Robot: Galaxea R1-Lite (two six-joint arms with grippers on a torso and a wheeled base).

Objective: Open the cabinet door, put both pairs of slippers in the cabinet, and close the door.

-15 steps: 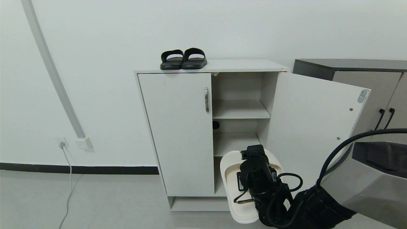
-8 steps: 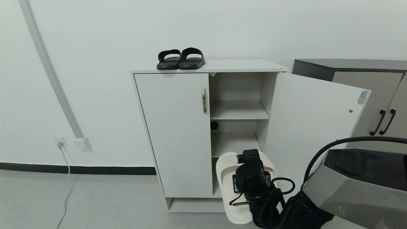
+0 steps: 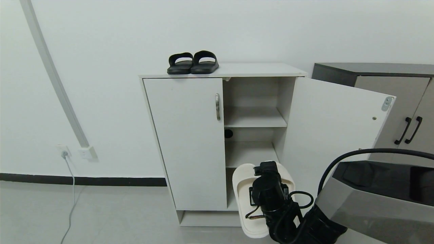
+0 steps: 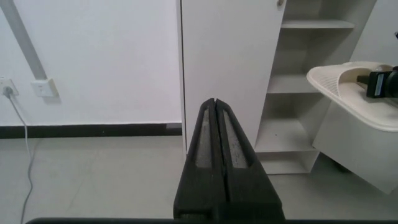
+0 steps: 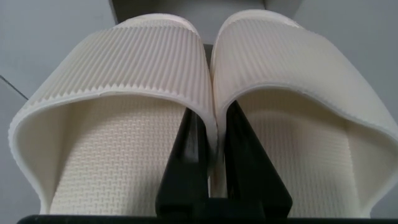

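A white two-door cabinet [image 3: 257, 69] stands against a white wall. Its left door [image 3: 186, 142] is shut and its right door [image 3: 329, 128] is swung wide open, showing bare shelves inside.

The right end effector [image 5: 214, 155] is clamped on a pair of cream ribbed rubber slippers [image 3: 241, 193]. Its two fingers pinch the slippers' touching inner strap walls together, so the pair hangs side by side as one bundle. The slippers sit low, right in front of the open right half of the cabinet, between the shut door's edge and the open door. Their long axis points straight into the opening, heels toward the wrist and toes toward the lower shelf [image 3: 249, 154]. Whether the toes have crossed the shelf's front edge cannot be told. The coming move looks like a straight push forward.

A pair of black rubber slippers [image 3: 193, 63] rests on the left end of the cabinet's top, near its front edge, well above and to the left of the right end effector.

The left end effector [image 4: 214, 124] has its fingers pressed together with nothing between them, low and facing the shut left door. It seems the nearer arm for the black pair.
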